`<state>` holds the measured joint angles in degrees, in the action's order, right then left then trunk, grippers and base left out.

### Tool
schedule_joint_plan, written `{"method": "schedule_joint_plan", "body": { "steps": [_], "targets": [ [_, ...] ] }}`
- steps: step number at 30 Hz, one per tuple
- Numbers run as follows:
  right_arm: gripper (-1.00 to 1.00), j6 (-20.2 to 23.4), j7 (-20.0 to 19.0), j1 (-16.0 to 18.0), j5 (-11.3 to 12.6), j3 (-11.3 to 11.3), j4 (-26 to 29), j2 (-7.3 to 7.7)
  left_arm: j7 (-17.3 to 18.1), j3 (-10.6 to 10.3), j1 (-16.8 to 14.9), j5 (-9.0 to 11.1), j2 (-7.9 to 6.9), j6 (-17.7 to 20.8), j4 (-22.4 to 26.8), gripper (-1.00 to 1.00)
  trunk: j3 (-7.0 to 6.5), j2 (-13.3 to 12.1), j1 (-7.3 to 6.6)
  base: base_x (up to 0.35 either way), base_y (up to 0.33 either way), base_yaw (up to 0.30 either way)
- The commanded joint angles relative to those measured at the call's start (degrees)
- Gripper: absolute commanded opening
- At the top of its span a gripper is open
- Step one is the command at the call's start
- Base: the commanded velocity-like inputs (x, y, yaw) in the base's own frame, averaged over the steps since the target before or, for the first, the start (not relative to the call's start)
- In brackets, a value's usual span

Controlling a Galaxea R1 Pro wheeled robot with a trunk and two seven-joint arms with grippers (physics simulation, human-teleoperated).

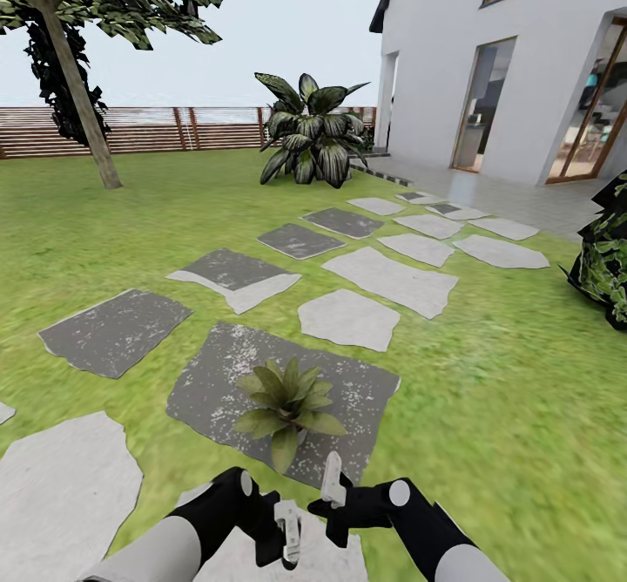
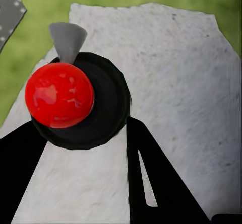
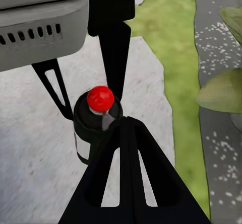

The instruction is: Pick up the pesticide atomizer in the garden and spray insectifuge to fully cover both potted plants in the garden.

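Left gripper (image 1: 287, 530) clamped on pesticide atomizer (image 3: 96, 118), a small dark bottle w/ red ball top and grey nozzle.

Black fingers (image 2: 151, 183) set wide apart, one either side of bottle, touching its rim, over pale grey stone slab (image 2: 176, 83). Right gripper (image 1: 331, 482) drawn together into one black wedge, tip just beside the nozzle; contact hard to judge. Potted plant (image 1: 286, 399), rosette of pointed green leaves, just ahead on dark speckled grey slab (image 1: 209, 373); pot hidden under leaves. Bottle's lower body mostly hidden behind right fingers in right wrist view.
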<state>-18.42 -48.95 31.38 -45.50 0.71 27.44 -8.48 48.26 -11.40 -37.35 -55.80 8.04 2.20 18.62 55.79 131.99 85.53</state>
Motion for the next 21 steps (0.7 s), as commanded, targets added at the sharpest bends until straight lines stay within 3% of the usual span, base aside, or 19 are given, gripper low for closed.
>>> {"method": "schedule_joint_plan", "body": {
  "steps": [1, 4, 5, 21],
  "targets": [
    [-1.0, -0.2, -0.1, 0.0, -0.4, 0.1, 0.1, 0.0, 0.2, -0.1, 0.0, 0.3, 0.09, 0.1, 0.1, -1.0, 0.05, 0.0, -0.01, 0.0, 0.0, 0.0],
    [-1.0, -0.2, -0.1, 0.0, -0.4, 0.1, 0.1, -0.01, 0.3, -0.2, 0.0, 3.6, 0.13, -0.3, 0.1, -1.0, 0.05, 0.0, -0.01, 0.0, 0.0, 0.0],
    [-1.0, -0.2, -0.1, 0.0, -0.4, 0.1, 0.1, -0.03, 0.3, -0.2, 0.0, 3.8, 0.13, -0.3, 0.1, -1.0, 0.05, 0.0, -0.01, 0.0, 0.0, 0.0],
    [-1.0, -0.2, -0.1, 0.0, -0.4, 0.1, 0.0, -0.02, 0.7, -0.2, 0.0, 4.5, 0.52, -1.9, 0.1, -1.0, 0.05, 0.0, -0.01, 0.0, 0.0, 0.0]
  ]
}}
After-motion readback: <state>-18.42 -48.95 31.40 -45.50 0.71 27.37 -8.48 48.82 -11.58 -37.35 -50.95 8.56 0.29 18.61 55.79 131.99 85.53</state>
